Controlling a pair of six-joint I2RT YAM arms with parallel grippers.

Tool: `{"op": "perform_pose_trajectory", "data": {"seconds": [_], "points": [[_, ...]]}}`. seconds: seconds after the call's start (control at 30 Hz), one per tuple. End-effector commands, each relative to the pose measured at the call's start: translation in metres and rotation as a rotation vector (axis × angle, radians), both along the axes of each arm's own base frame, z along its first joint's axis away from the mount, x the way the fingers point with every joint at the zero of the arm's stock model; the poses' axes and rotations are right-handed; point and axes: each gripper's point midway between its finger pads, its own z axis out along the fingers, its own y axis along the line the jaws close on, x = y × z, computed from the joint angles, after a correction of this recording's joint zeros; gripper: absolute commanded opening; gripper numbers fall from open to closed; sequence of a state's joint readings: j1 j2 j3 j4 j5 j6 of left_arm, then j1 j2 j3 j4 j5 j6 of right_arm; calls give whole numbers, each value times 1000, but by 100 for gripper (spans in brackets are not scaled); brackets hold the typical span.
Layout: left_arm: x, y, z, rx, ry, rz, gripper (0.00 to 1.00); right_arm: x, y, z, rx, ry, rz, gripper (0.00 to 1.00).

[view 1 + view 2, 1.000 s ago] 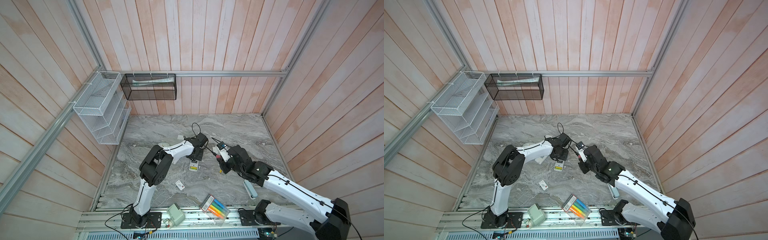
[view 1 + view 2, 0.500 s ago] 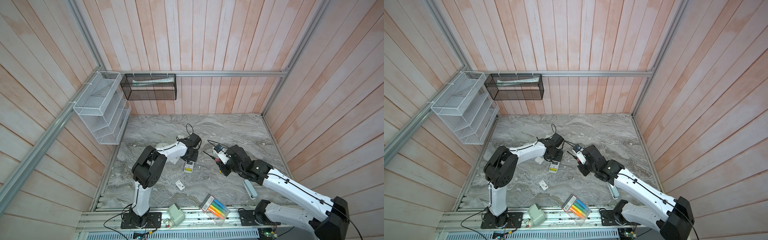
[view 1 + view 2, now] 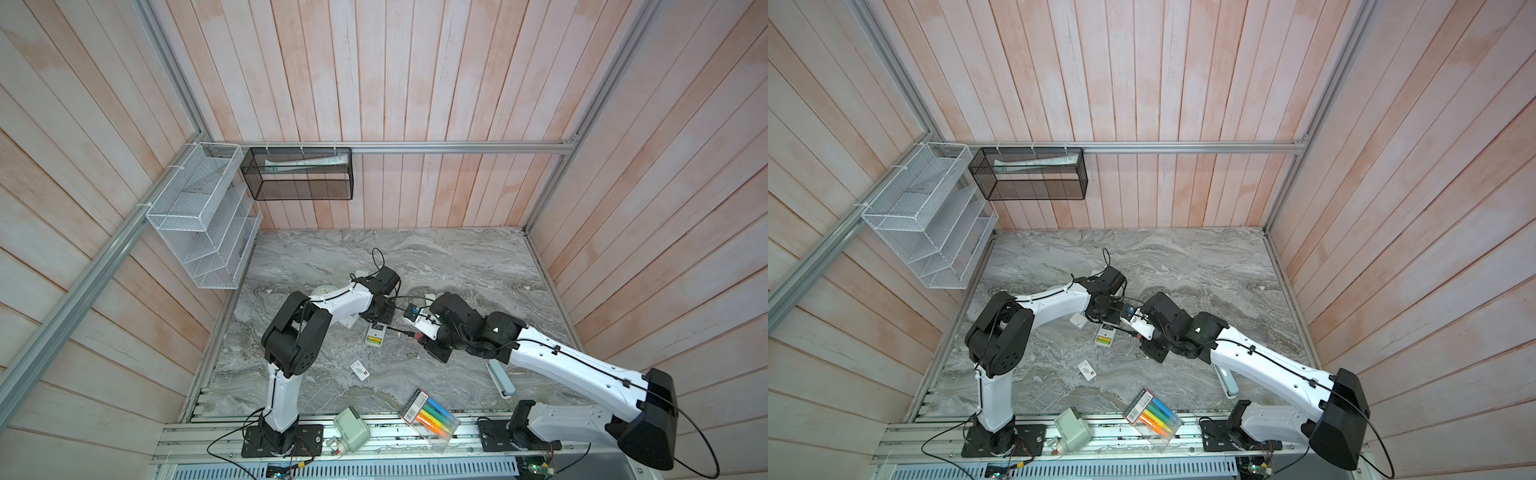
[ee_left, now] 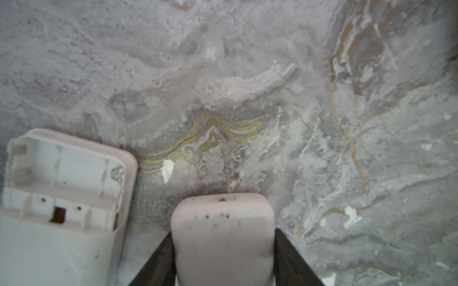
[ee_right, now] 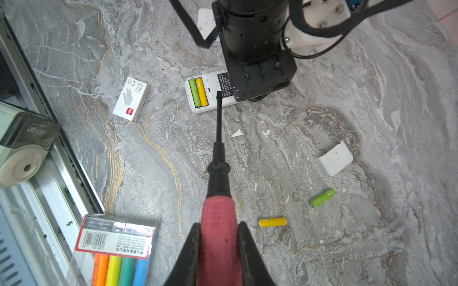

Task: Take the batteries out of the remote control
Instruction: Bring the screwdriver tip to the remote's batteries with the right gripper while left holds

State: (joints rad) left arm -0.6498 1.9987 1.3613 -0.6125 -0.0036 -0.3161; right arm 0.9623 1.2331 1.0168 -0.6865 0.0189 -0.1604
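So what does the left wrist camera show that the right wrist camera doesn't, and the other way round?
Only the left wrist view: the left gripper clamped on the plain end of the remote, beside the open, empty bay of a second case.
Only the right wrist view: the right gripper holding a screwdriver, two batteries in the remote, a green battery and a yellow battery lying loose, a cover, a staple box, pens.
Both: the remote and the marble table.

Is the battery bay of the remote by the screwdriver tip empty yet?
Still loaded. In the right wrist view the remote has an uncovered bay holding a green battery and a yellow battery side by side.
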Motion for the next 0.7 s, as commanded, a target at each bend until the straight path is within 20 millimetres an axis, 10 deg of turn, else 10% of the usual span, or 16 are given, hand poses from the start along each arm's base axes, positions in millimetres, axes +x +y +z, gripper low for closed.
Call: {"op": "perform_pose_trajectory", "data": {"seconds": [0.0, 0.67], "points": [[-24, -2, -18, -31, 104, -33, 44, -6, 0, -6, -104, -9, 57, 0], [-25, 2, -27, 17, 124, -29, 44, 5, 14, -34, -353, -94, 154, 0]]}}
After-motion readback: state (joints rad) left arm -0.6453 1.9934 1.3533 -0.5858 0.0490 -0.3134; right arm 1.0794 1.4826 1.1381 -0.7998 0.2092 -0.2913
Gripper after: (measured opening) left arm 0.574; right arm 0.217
